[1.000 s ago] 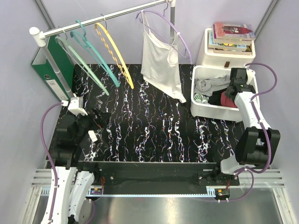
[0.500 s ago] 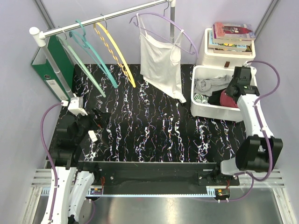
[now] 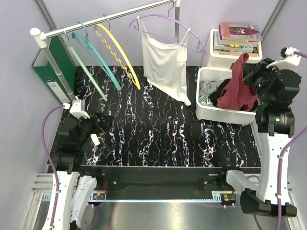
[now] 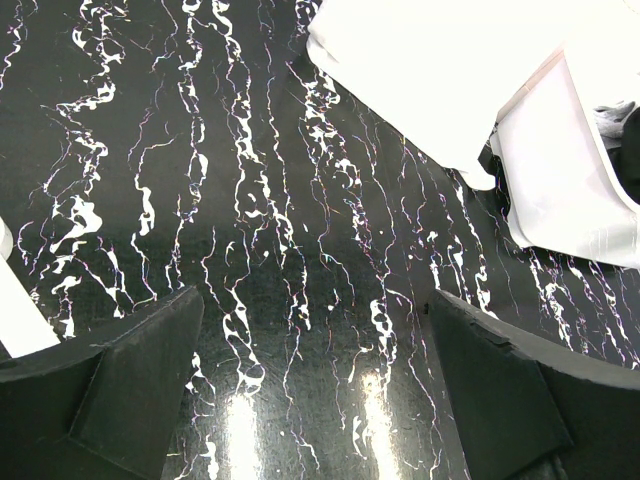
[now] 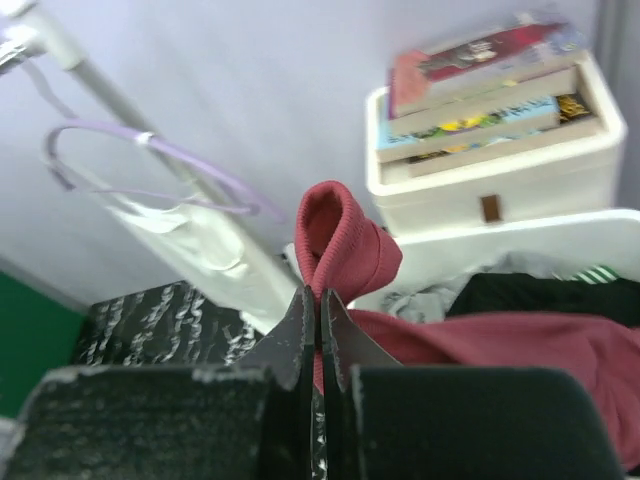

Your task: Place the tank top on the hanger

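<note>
My right gripper point(image 3: 248, 64) is shut on a fold of the maroon tank top point(image 3: 237, 91) and holds it up above the white bin point(image 3: 225, 114); the cloth hangs down into the bin. In the right wrist view the jaws point(image 5: 320, 305) pinch a loop of the tank top point(image 5: 345, 245). The yellow hanger point(image 3: 117, 55) hangs on the rail point(image 3: 120, 17) at the back left, far from the tank top. My left gripper point(image 3: 98, 127) is open and empty well above the black tabletop point(image 4: 300, 330).
Two teal hangers point(image 3: 91, 57) hang left of the yellow one. A white camisole point(image 3: 165, 67) hangs on a lilac hanger point(image 3: 184, 31). Books point(image 3: 240, 36) lie on a white box behind the bin. A green binder point(image 3: 53, 64) stands at the back left. Other clothes point(image 3: 211, 88) lie in the bin.
My right arm has risen out of the bin, lifting the maroon tank top up with it. The hangers and camisole swing slightly. The left arm has not moved.
</note>
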Robot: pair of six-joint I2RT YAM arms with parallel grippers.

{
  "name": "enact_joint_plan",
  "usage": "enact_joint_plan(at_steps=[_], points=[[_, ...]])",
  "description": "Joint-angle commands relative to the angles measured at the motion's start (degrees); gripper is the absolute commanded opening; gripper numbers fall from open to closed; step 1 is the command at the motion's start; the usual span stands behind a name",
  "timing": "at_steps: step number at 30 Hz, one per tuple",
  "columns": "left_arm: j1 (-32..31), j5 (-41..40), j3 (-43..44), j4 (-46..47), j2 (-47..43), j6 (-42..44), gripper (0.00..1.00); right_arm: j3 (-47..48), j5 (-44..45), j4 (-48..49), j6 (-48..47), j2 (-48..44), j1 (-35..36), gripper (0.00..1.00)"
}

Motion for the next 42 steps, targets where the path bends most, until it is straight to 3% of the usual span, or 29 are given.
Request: enact_joint_plan(at_steps=[1, 8, 14, 19, 23, 26, 37, 42], points=[[-0.1, 0.6, 0.0, 2.6, -0.2, 0.7, 0.99, -0.6, -12.3, 6.1, 2.1, -2.1, 0.1, 0.00], [0.4, 0.8, 0.1, 2.6, 0.1, 0.6, 0.99, -2.3, -37.5, 20.0, 8.8, -4.3, 0.1, 0.00], [1.8, 1.7, 0.1, 2.6, 0.3, 0.7, 0.99, 2.2, -44.8, 29.3, 15.8, -0.2, 0.3, 0.00], [2.8, 2.3, 0.0, 2.9, 0.6, 0.7, 0.99, 7.9, -46.7, 32.5, 18.3, 4.3, 3.5, 0.00], [3.1, 2.5, 0.0, 3.0, 0.9, 0.8, 0.99, 17.3, -45.1, 23.9, 11.9, 9.9, 12.2, 0.00], [3.3, 2.5, 0.0, 2.9, 1.1, 0.9, 0.99, 20.5, -44.8, 23.6, 11.2, 12.5, 15.5, 0.00], [4.7, 3.4, -0.1, 3.3, 1.9, 0.9, 0.99, 23.8, -44.5, 24.3, 10.1, 16.9, 25.5, 0.00], [4.8, 3.5, -0.7, 3.5, 1.2, 1.4, 0.99, 20.3, -41.9, 24.0, 7.6, 17.3, 31.0, 0.00]])
